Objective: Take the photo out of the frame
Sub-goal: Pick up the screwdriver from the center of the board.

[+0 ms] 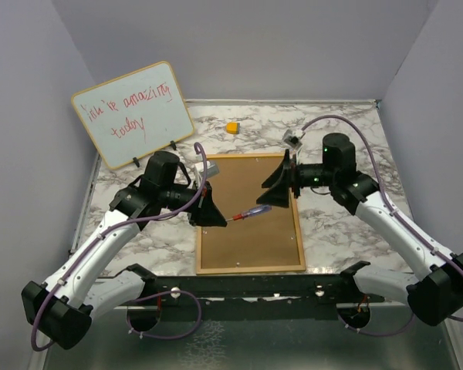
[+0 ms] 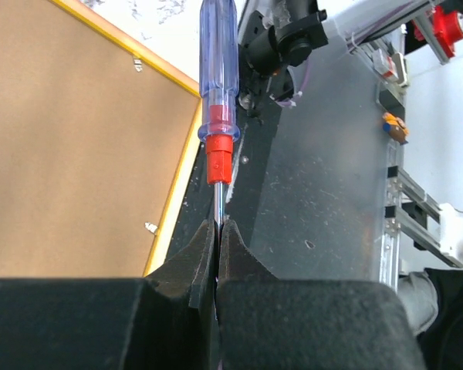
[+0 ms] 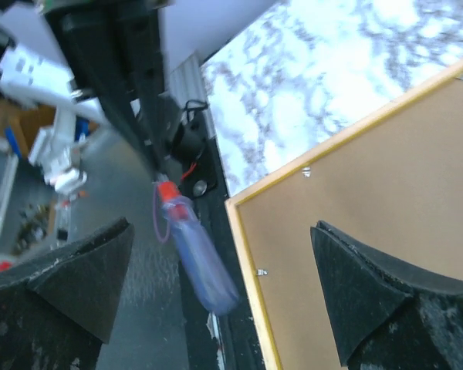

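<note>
The frame [image 1: 251, 247] lies face down on the marble table, its brown back up and its thin yellow border showing all round. The photo is hidden under that back. My left gripper [image 1: 216, 218] is over the frame's left edge, shut on the metal shaft of a screwdriver [image 1: 251, 213]. In the left wrist view the jaws [image 2: 217, 231] pinch the shaft, and the red collar and clear blue handle [image 2: 218, 77] point away. My right gripper [image 3: 222, 226] stands wide open above the frame [image 3: 386, 193]. The blue handle [image 3: 197, 254] hangs between its fingers without touching them.
A wood-edged whiteboard [image 1: 131, 114] with red handwriting leans at the back left. A small yellow object [image 1: 231, 127] lies behind the frame. Small metal clips [image 2: 150, 227] [image 3: 306, 171] sit along the frame's back. Grey walls enclose the table.
</note>
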Controlling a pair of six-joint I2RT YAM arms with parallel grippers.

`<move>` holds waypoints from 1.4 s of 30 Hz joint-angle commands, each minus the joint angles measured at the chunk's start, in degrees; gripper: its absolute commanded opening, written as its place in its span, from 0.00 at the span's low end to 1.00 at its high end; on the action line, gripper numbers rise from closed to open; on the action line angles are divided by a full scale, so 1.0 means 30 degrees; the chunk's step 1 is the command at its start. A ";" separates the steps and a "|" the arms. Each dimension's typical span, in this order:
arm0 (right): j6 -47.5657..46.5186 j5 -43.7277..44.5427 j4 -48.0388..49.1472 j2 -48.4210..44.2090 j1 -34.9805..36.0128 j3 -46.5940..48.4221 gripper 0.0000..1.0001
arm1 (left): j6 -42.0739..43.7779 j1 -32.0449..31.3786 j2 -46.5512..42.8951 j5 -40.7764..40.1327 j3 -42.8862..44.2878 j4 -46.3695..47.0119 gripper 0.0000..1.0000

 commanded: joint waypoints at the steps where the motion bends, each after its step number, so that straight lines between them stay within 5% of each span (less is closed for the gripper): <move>1: 0.7398 -0.4468 0.6131 0.1140 -0.3610 -0.1513 1.00 | 0.0183 0.0021 -0.0834 -0.1709 -0.0160 0.1096 0.00; 5: 0.7174 -0.3882 0.4867 0.0901 -0.3752 -0.1621 1.00 | -0.0134 0.0019 -0.1300 -0.2753 -0.0740 0.2030 0.00; 16: 1.1010 -0.6391 1.0878 0.0665 -0.3699 -0.4218 1.00 | -0.1581 -0.0012 -0.1596 -0.1050 -0.2124 0.5811 0.00; 21: 1.1316 -0.6158 1.1145 0.1618 -0.3221 -0.4089 0.99 | -0.2233 -0.0237 -0.2339 -0.1445 -0.2674 0.7519 0.00; 26: 1.2905 -0.5833 1.3005 0.2148 -0.2317 -0.3894 0.90 | -0.2289 -0.0271 -0.2426 -0.1869 -0.2789 0.8010 0.00; 42: 1.2222 -0.5567 1.1522 0.3046 -0.0745 -0.2288 0.68 | -0.2138 -0.0277 -0.1309 0.0220 -0.2602 0.8096 0.00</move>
